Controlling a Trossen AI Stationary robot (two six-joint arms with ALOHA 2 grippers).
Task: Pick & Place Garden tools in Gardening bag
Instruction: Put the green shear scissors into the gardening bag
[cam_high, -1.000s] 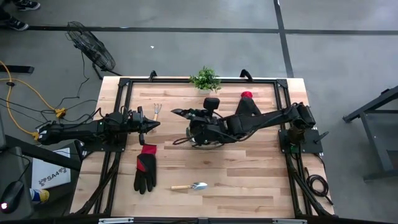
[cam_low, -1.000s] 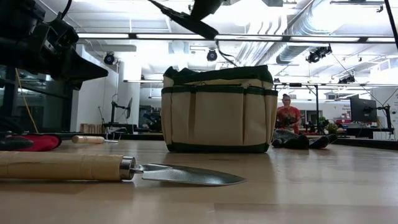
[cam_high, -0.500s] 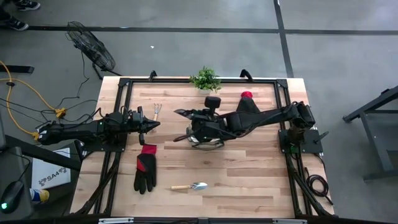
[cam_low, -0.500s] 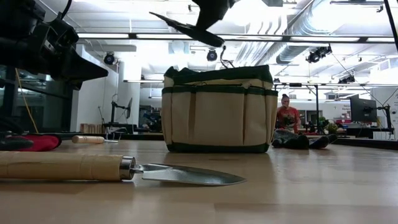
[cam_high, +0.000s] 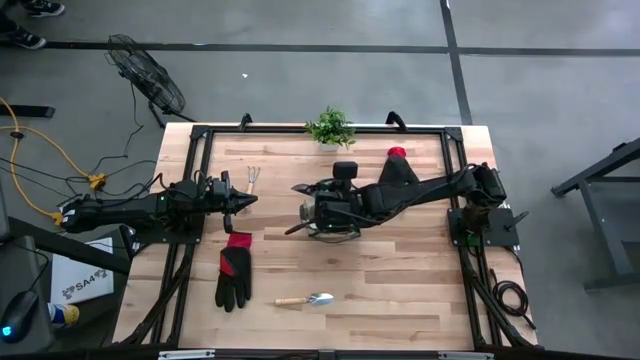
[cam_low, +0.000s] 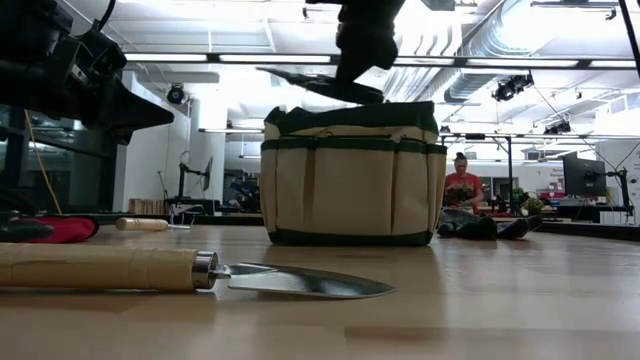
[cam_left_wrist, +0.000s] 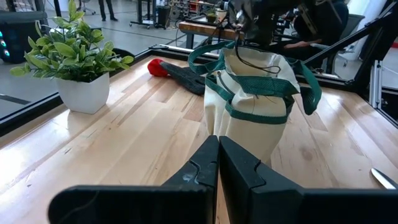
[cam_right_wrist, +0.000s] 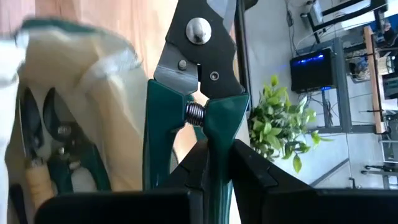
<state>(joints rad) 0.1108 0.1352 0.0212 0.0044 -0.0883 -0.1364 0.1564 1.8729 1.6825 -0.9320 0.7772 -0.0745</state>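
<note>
The green-trimmed beige gardening bag (cam_low: 350, 175) stands on its base at the table's middle (cam_high: 335, 222). Just above its rim hang green-handled pruning shears (cam_low: 320, 85), with my right gripper (cam_right_wrist: 216, 146) shut on them. A second pair of shears (cam_right_wrist: 62, 149) lies inside the bag. Left of the bag, my left gripper (cam_high: 245, 200) waits shut, touching nothing. A black glove with a red cuff (cam_high: 233, 275), a wooden-handled trowel (cam_high: 305, 299) and a small hand rake (cam_high: 253, 178) lie flat on the table. Another red-cuffed glove (cam_high: 398, 162) lies partly under my right arm. My right gripper pinches one green handle (cam_right_wrist: 217, 127) of the shears between its two fingers, just behind the spring; the other handle (cam_right_wrist: 160, 143) lies beside one finger. The fingers slant down from the table's right and run along the handle. The shears hang clear, blades (cam_high: 298, 188) pointing left.
A small potted plant (cam_high: 330, 127) stands at the table's far edge behind the bag. Bare wood lies near the front right. A black frame rail (cam_high: 200, 150) runs around the table. A person (cam_low: 462, 185) sits in the room beyond.
My right gripper has sunk toward the bag and tipped farther down, rolling a little. The shears have come from high and steeply slanted to nearly level just above the bag's rim, their tip drawn in toward the bag.
</note>
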